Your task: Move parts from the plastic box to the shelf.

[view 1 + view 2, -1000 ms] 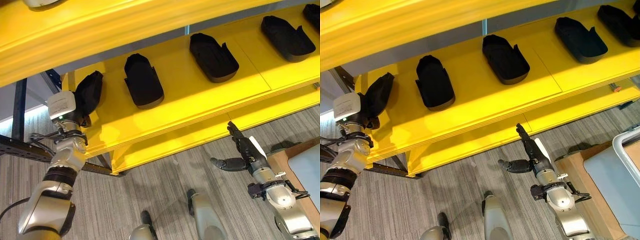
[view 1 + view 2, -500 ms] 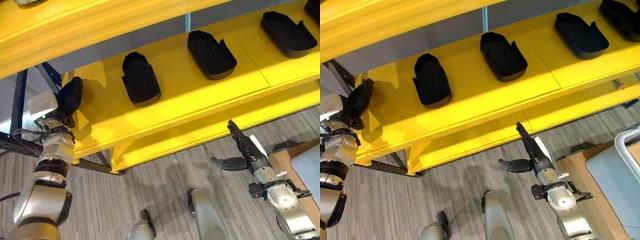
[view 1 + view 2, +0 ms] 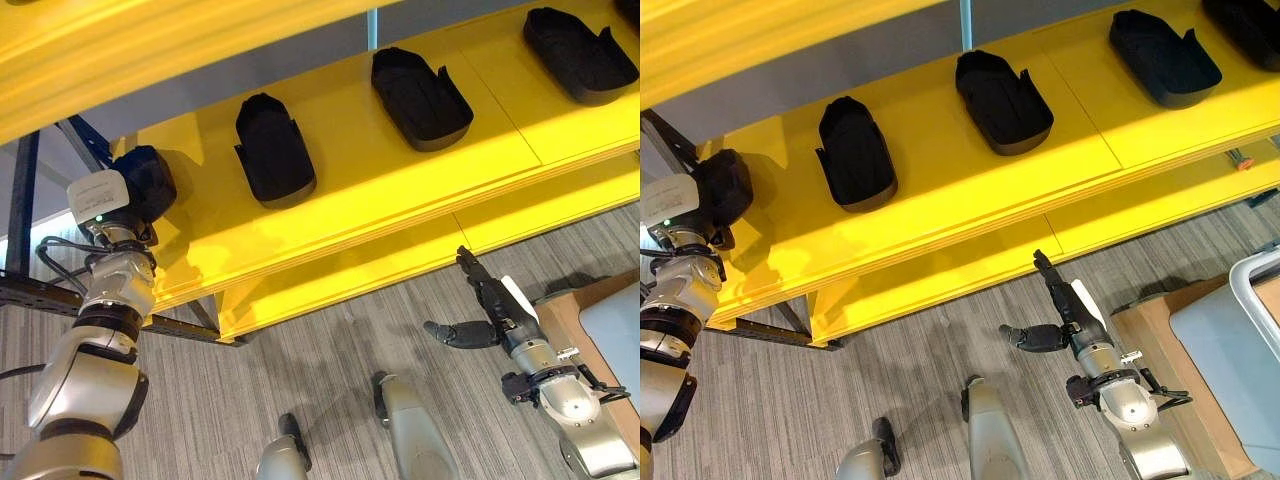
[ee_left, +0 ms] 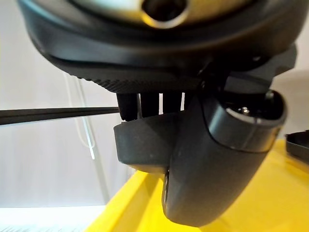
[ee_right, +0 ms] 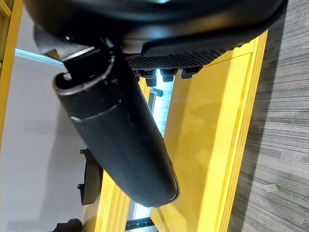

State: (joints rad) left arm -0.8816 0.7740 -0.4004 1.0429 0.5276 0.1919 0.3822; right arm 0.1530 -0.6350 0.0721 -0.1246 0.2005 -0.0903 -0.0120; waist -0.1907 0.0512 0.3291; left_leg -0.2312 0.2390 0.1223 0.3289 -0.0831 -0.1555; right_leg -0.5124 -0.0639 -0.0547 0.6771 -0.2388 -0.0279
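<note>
A yellow shelf [image 3: 400, 200] runs across the head views, with a second yellow level above it and another below. Three black molded parts lie in a row on its board, well apart from one another: one toward the left [image 3: 272, 150], one in the middle [image 3: 420, 85] and one at the right [image 3: 580, 55]. In the right eye view the edge of one more black part [image 3: 1258, 15] shows at the far right end of the shelf.

At the shelf's left end the left hand [image 3: 150, 185] holds another black part [image 4: 145, 142]. In the left wrist view the fingers [image 4: 149, 102] are curled over the part's top edge and the thumb lies across its front, so the hand is gripping it; the part sits just above the yellow board at the shelf's corner.

The right hand [image 3: 492, 310] hangs below the shelf's front edge, above the floor, with its fingers straight and the thumb spread to the side, holding nothing.

At the lower right stands a light grey plastic box [image 3: 1240, 340] on a brown wooden surface [image 3: 1160, 340]; what lies in the box cannot be seen. The floor [image 3: 300, 370] is grey striped carpet, and a dark metal frame [image 3: 30, 290] stands left of the shelf.
</note>
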